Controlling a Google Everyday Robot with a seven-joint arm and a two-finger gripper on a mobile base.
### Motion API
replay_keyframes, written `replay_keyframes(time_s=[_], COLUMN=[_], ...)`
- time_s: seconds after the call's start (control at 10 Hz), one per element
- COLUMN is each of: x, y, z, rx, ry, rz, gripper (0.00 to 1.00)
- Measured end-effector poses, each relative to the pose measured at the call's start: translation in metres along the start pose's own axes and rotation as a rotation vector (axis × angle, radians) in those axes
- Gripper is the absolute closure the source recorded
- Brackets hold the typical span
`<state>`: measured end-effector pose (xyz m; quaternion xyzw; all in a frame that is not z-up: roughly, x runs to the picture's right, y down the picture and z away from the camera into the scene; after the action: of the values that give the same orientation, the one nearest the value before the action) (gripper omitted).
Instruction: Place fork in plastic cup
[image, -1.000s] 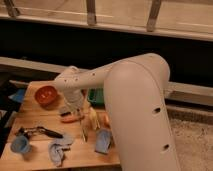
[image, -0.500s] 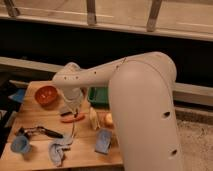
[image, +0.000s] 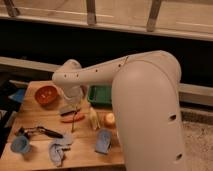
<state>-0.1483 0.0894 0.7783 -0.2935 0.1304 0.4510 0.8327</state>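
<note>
My gripper (image: 69, 108) hangs at the end of the white arm, over the middle of the wooden table (image: 30, 116). It is shut on the fork (image: 74, 123), a thin silver sliver that hangs down from it just above the tabletop, beside an orange carrot-like piece (image: 73, 118). The light-blue plastic cup (image: 20, 145) stands upright at the front left corner of the table, well left of and nearer than the gripper. Nothing shows inside it from here.
An orange bowl (image: 46, 94) sits at the back left and a green tray (image: 100, 94) at the back. A banana (image: 94, 119), an orange fruit (image: 109, 120), a blue sponge (image: 103, 141), a blue cloth (image: 57, 149) and a black-handled utensil (image: 42, 131) lie about. My bulky arm fills the right side.
The gripper has drifted slightly left and stayed shut with the fork hanging from it. The thick arm link has swung a little to the right.
</note>
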Motion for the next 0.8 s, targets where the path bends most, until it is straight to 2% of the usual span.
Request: replay_keyframes(time_s=[0.3,0.4,0.6,0.8], x=[-0.013,-0.018,-0.023,-0.024], y=[-0.005,-0.006,0.002,0.023], z=[-0.026,-0.039,-0.055,-0.065], rx=[0.029,0.018,-0.034,-0.100], ry=[-0.027,-0.048,-0.071,-0.094], rz=[-0.021,-0.041,-0.102,-0.185], gripper=[1.00,1.00,1.00,1.00])
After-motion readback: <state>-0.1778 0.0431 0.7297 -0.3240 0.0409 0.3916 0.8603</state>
